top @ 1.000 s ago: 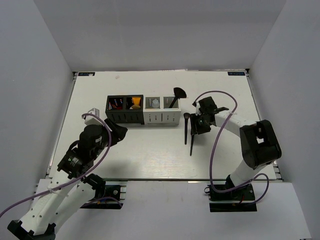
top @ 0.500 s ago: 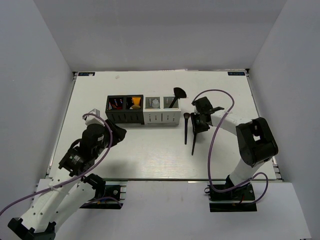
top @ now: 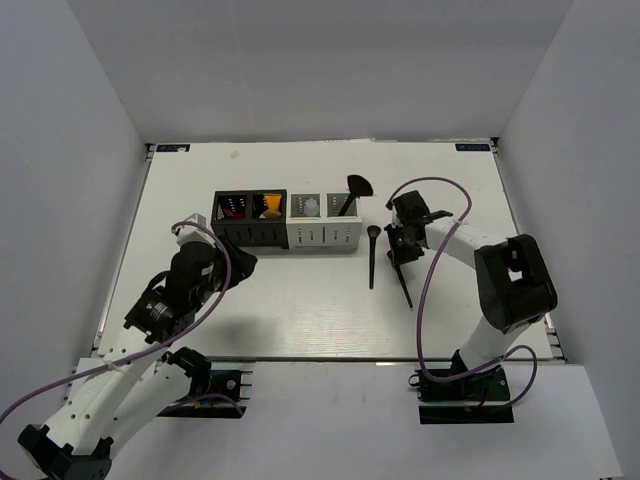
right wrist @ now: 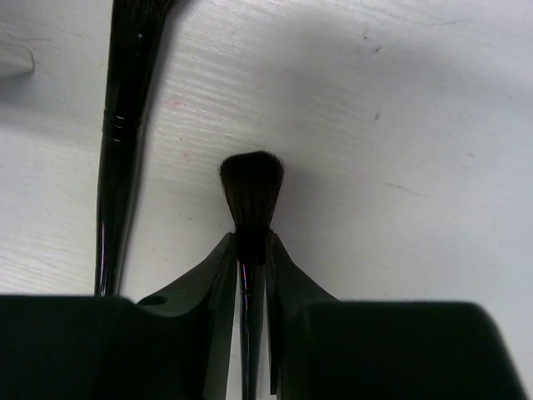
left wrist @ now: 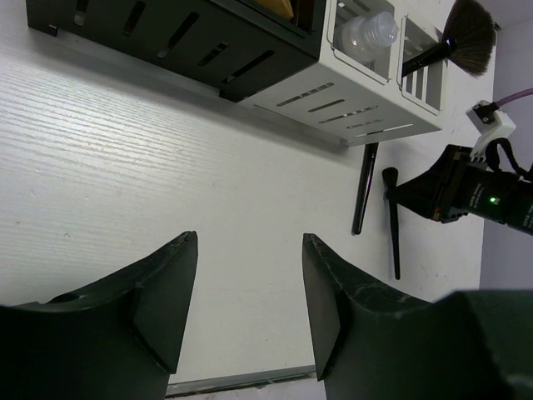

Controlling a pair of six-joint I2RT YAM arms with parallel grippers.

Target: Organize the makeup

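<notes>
At the right of the surface [top: 300,310], the right claw [top: 399,244] is clamped narrow on a slim black brush [right wrist: 251,187], gripping just behind the bristle head; the handle trails toward the near edge. A second slim brush [top: 372,258] lies flat just left of it, apart from the claw, with its bristles at the far end. The left claw [left wrist: 249,240] is spread wide and holds nothing, near the black organizer [top: 250,232]. The grey-white organizer [top: 325,235] touches the black one on its right side. It holds a clear bottle [left wrist: 366,32] in its left compartment and a fan brush [top: 356,187] in its right. An orange tube [top: 268,207] sits in the black organizer's right compartment.
</notes>
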